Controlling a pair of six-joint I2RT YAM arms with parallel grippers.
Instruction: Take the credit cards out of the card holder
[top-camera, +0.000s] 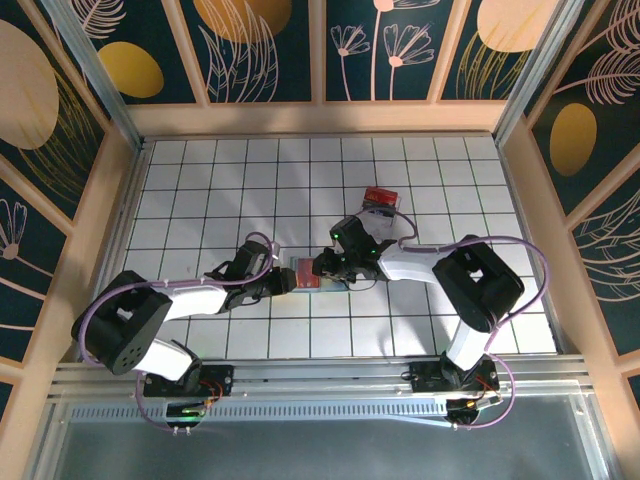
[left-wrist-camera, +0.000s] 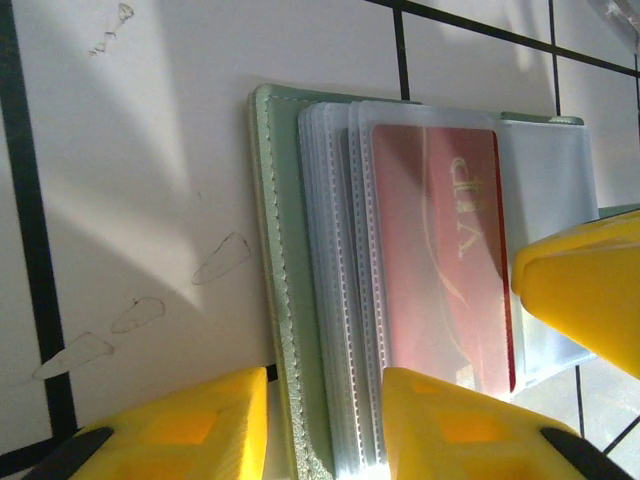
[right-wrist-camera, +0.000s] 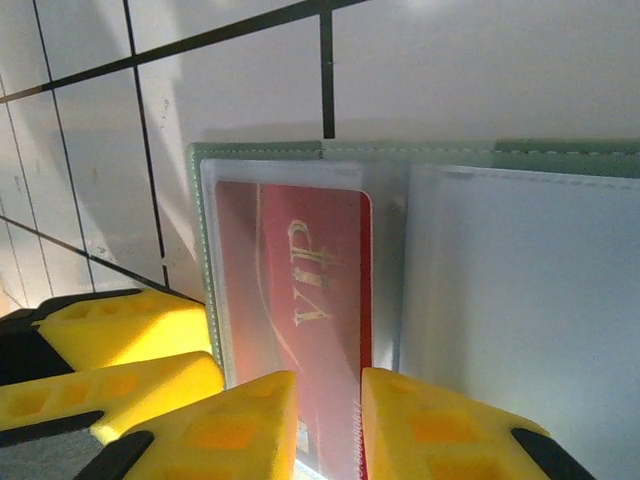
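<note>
Right wrist view shows the right gripper part open over the lower part of the red VIP card, which sits sleeved in the open card holder on the tiled table. Left wrist view shows the left gripper, fingers apart astride the holder's edge. Top external has both arms covering the holder, with a clear box beyond.

The card holder lies open on the white tiled table. Its left clear sleeve holds 1 dark red credit card marked "VIP". The right gripper holds its 2 yellow fingertips apart over this card's lower part. The left gripper sits at the holder's lower-left edge.
</note>
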